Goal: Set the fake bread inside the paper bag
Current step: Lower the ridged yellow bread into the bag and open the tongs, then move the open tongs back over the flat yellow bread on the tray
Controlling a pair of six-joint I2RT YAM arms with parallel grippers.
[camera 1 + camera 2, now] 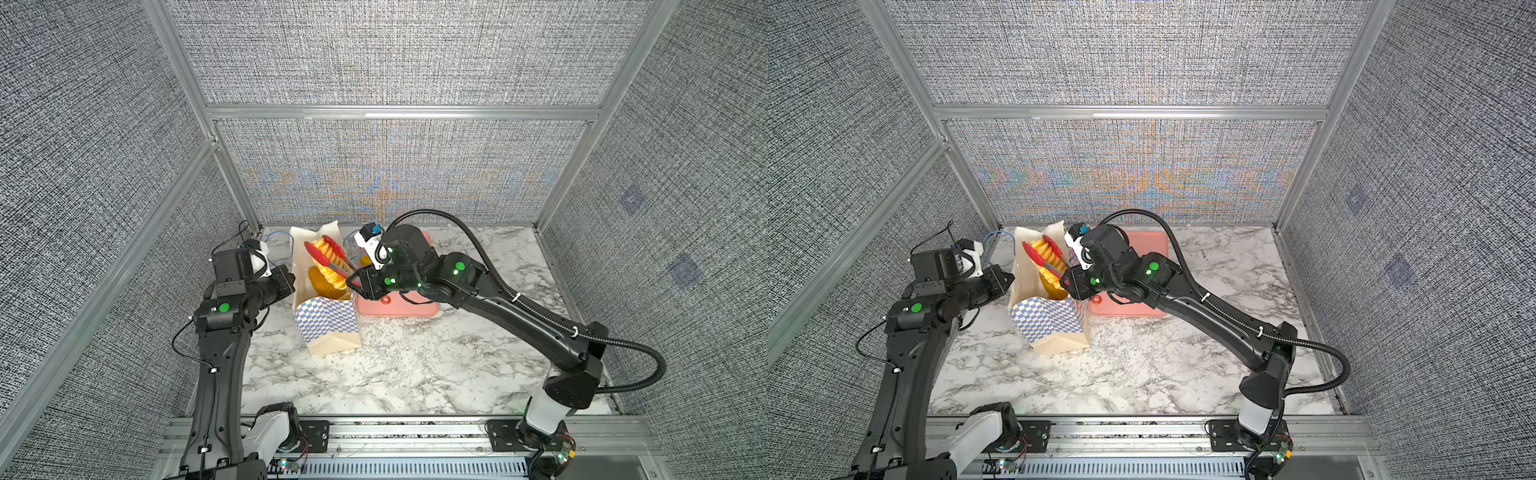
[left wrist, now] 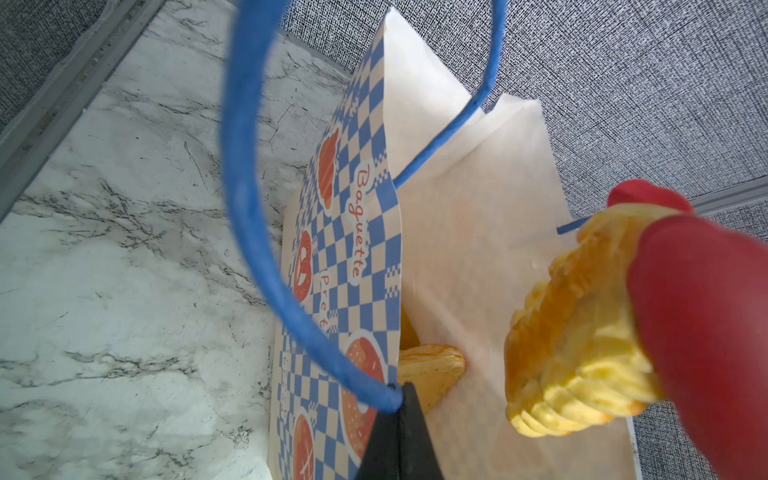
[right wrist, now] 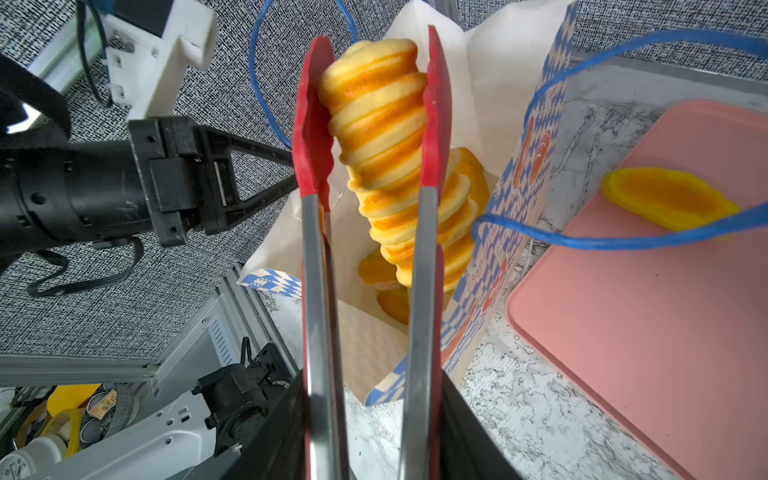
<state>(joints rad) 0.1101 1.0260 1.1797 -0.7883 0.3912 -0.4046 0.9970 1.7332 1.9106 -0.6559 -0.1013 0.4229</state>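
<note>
The paper bag [image 1: 328, 328] stands open on the marble table, cream with a blue checker band. My left gripper [image 2: 401, 415] is shut on its rim where a blue cord handle [image 2: 245, 187] joins, and it shows in both top views [image 1: 291, 280] [image 1: 1009, 279]. My right gripper [image 3: 370, 415] is easing open on the red tongs [image 3: 316, 291]. Between the tong tips sits a ridged striped roll of fake bread [image 3: 382, 137], over the bag's mouth [image 1: 330, 266]. More fake bread [image 2: 432, 370] lies inside the bag. One flat orange piece [image 3: 669, 203] rests on the pink tray [image 3: 665, 332].
The pink tray [image 1: 415, 307] lies just right of the bag, partly under my right arm. The bag's second cord handle [image 3: 623, 241] loops over the tray. Grey fabric walls with aluminium posts close in the back and both sides.
</note>
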